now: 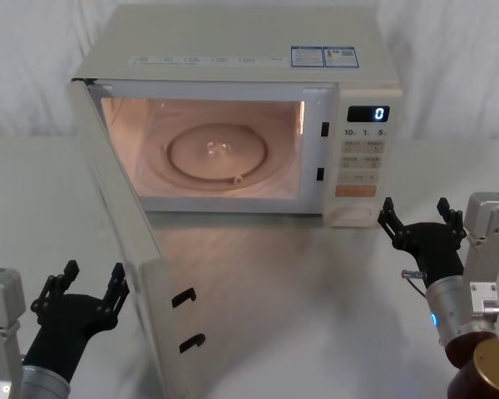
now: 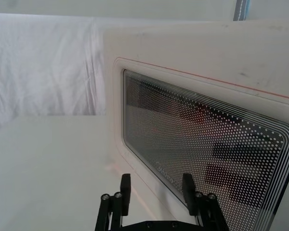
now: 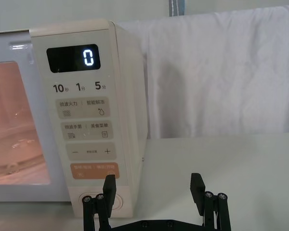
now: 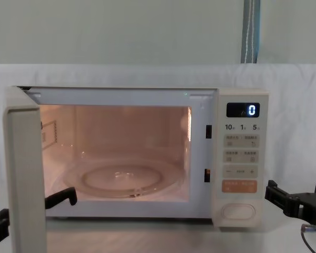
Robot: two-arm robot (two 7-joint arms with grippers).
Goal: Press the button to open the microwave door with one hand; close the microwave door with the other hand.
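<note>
The microwave door point(image 1: 162, 320) stands wide open, swung out on its left hinge toward me, and the lit cavity shows behind it. In the chest view the door point(image 4: 23, 174) is edge-on. My left gripper point(image 1: 94, 273) is open, low at the left on the door's outer side; its wrist view shows the dotted window point(image 2: 197, 139) just ahead of the open gripper point(image 2: 156, 180). The button point(image 1: 355, 215), a wide cream oval, sits at the bottom of the control panel point(image 3: 84, 120). My right gripper point(image 1: 416, 212) is open, just right of the button point(image 4: 238, 211) and apart from it.
A glass turntable point(image 1: 216, 154) lies inside the lit cavity. The display point(image 3: 73, 58) reads 0. White cloth hangs behind the microwave, which stands on a white table point(image 1: 316, 299). A brown round-topped object point(image 1: 492, 370) sits at the lower right corner.
</note>
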